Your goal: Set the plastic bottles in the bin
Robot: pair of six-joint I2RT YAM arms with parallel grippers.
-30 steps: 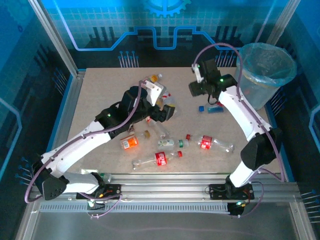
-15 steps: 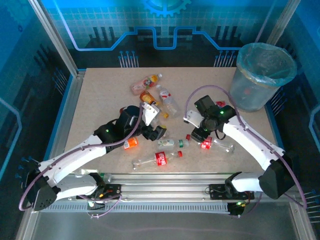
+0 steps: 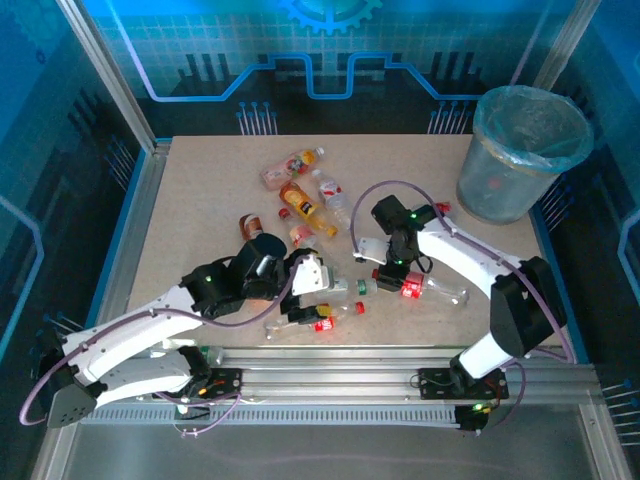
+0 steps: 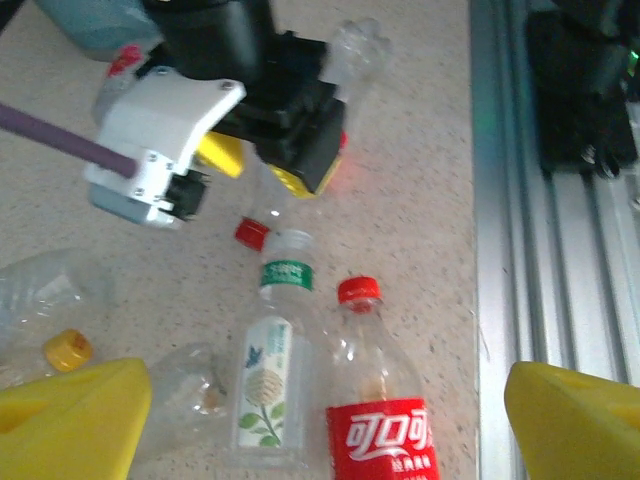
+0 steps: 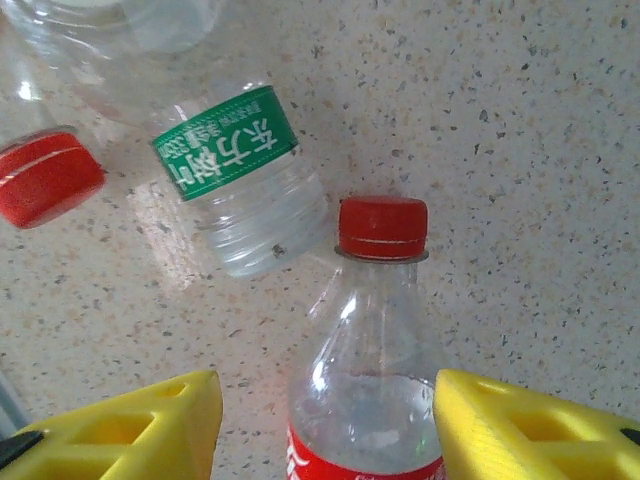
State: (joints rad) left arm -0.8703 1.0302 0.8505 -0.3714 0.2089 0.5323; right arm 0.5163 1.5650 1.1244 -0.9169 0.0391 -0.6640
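Right wrist view shows the right gripper (image 5: 325, 400) part open astride a red-capped bottle (image 5: 380, 330), while the left gripper (image 4: 330, 400) gapes around a red-labelled bottle (image 4: 385, 440).

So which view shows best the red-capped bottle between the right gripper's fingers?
Right wrist: the bottle, cap and neck, sits close between the open fingers. Top external shows its label and body; left wrist, likely its clear base.
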